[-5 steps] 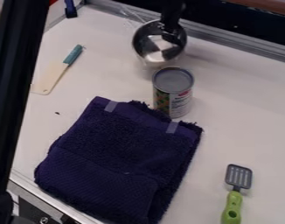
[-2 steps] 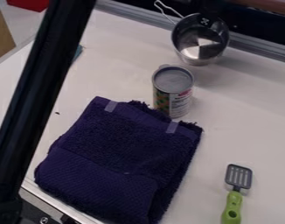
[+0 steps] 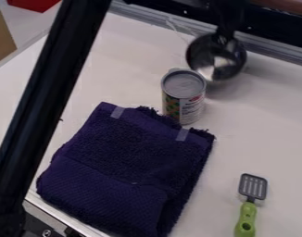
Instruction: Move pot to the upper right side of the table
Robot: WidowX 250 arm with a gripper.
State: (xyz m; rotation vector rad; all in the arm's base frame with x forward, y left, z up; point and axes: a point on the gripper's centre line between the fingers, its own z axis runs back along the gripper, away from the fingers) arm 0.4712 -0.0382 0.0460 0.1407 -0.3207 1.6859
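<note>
The black gripper hangs at the top, right of centre, shut on the far rim of the pot. Below it the shiny metal pot has its open top facing the camera, and its thin handle points to the upper left. The pot is just behind and to the right of the can, near the back of the white table. Part of the pot's inside is hidden by the gripper.
A can stands in front of the pot. A folded dark purple towel covers the middle front, with a green-handled spatula at the lower right. A long black bar crosses the left side.
The gripper and pot have moved together to the right, then slightly down in the view. The black bar at the left has shifted right and now covers the teal-handled utensil.
</note>
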